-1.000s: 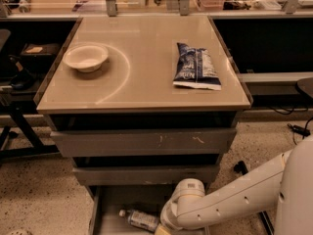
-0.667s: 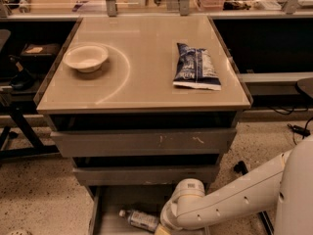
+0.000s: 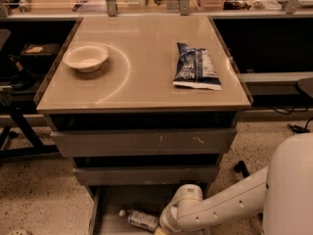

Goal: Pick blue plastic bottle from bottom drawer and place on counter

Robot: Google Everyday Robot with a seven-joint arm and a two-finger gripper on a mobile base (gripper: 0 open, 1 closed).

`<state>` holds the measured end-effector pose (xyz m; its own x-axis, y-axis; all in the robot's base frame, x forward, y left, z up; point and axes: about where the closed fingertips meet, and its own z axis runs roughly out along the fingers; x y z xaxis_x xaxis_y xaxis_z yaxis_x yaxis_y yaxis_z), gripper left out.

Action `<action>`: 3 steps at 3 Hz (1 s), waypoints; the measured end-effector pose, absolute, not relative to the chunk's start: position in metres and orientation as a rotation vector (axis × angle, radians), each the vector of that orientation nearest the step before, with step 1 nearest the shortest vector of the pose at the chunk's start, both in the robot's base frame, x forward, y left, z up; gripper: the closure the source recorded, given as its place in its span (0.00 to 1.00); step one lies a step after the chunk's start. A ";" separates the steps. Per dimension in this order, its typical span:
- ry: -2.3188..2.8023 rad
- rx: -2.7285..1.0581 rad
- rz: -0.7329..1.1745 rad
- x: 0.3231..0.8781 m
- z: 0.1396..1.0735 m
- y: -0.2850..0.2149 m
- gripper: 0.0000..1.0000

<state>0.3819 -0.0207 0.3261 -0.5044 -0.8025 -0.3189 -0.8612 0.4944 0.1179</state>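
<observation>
1 of 2 steps: the pick is in hand; nothing is lifted yet, by my read.
Bottle: bottle (image 3: 142, 220) lies on its side in the open bottom drawer (image 3: 108, 203), white cap pointing left, near the front edge of view.
Arm: arm (image 3: 220, 207) comes in from the right and bends down into the drawer.
Tool: tool (image 3: 160, 230) sits at the near edge of view, just right of the bottle's base end and mostly cut off. Can't tell how far open it is, or whether it has hold of the bottle.
Contact: tool and bottle look touching or just beside each other; can't say which.
Tabletop: tabletop (image 3: 146, 82) carries a bowl (image 3: 86, 58) far left and a snack bag (image 3: 195, 66) on the right. The middle and near left look free for the drop.
Next move: take a grip across the bottle body, then draw it out toward the near side before lifting.
Clearance: two upper drawers (image 3: 146, 142) overhang the drawer's far part, so a straight lift risks hitting their fronts.
Then: raise above the tabletop rim and set down between bowl and bag.
</observation>
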 end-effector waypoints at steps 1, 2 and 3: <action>2.508 -1.405 0.433 0.388 0.273 -0.008 0.00; 2.527 -1.389 0.488 0.386 0.225 0.004 0.00; 2.540 -1.379 0.506 0.381 0.217 0.007 0.00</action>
<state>0.3811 0.0070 0.2170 -0.5415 -0.7696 -0.3384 -0.8405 0.5040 0.1990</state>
